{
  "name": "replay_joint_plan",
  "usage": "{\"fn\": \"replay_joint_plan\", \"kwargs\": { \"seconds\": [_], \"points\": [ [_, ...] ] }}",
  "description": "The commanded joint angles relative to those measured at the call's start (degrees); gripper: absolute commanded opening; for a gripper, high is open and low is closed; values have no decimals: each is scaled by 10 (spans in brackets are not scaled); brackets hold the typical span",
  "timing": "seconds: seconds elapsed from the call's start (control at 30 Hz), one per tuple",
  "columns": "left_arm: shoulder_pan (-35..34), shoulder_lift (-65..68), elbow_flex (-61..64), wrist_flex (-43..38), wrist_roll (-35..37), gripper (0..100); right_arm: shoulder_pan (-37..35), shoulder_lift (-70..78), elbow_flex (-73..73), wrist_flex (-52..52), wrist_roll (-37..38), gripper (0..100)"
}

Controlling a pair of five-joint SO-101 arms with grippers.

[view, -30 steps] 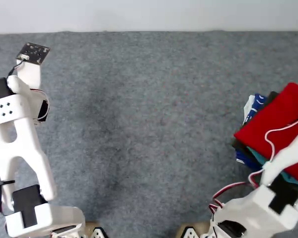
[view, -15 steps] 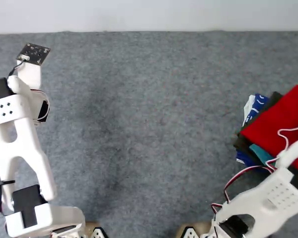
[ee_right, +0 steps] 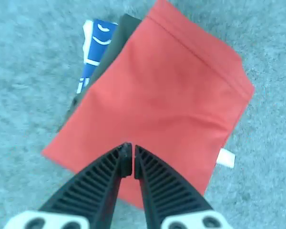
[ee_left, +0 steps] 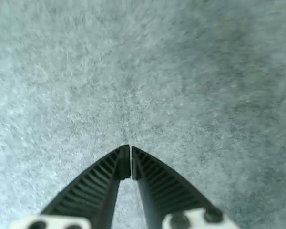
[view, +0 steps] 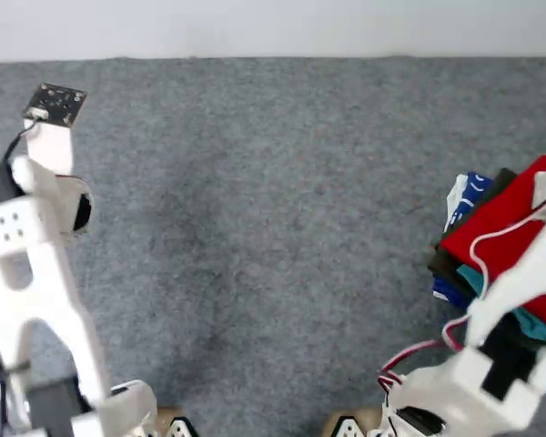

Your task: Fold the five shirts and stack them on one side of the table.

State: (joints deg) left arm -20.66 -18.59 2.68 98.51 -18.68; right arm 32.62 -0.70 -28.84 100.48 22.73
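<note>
A stack of folded shirts [view: 491,241] lies at the table's right edge, a red shirt [ee_right: 152,100] on top, with dark, teal and blue-and-white ones [ee_right: 93,45] poking out beneath. My right gripper [ee_right: 128,160] hangs above the red shirt, fingers shut with nothing between them. The right arm [view: 496,364] covers the near part of the stack in the high view. My left gripper [ee_left: 130,162] is shut and empty over bare grey felt. The left arm [view: 36,273] stands at the table's left edge.
Grey felt [view: 255,209] covers the table. A white wall [view: 273,27] runs along the far edge. A white tag [ee_right: 225,158] sticks out from the red shirt's side.
The right arm has swung over the stack, now covering more of the red shirt in the high view. The left arm has shifted slightly.
</note>
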Motion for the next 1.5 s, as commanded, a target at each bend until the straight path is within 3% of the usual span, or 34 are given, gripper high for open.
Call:
{"fn": "replay_joint_plan", "kwargs": {
  "seconds": [0.0,0.17,0.4,0.7,0.9,1.0,1.27,1.47],
  "points": [
    [28,-156,64,-50,8,13,-24,-114,76,22,-22,9],
    [35,-309,219,-102,12,16,-58,-234,244,4,-23,9],
    [40,-460,415,-214,199,24,-108,-427,506,-122,-77,9],
    [66,-680,682,-391,262,22,-172,-679,872,-327,-147,9],
    [158,-851,840,-400,262,15,-219,-795,1021,-356,-155,9],
    [187,-858,883,-403,265,14,-238,-852,1078,-357,-156,9],
    [201,-856,938,-403,266,14,-248,-1039,1205,-320,-173,9],
    [200,-855,938,-395,263,14,-284,-1020,1254,-285,-171,9]
  ]
}}
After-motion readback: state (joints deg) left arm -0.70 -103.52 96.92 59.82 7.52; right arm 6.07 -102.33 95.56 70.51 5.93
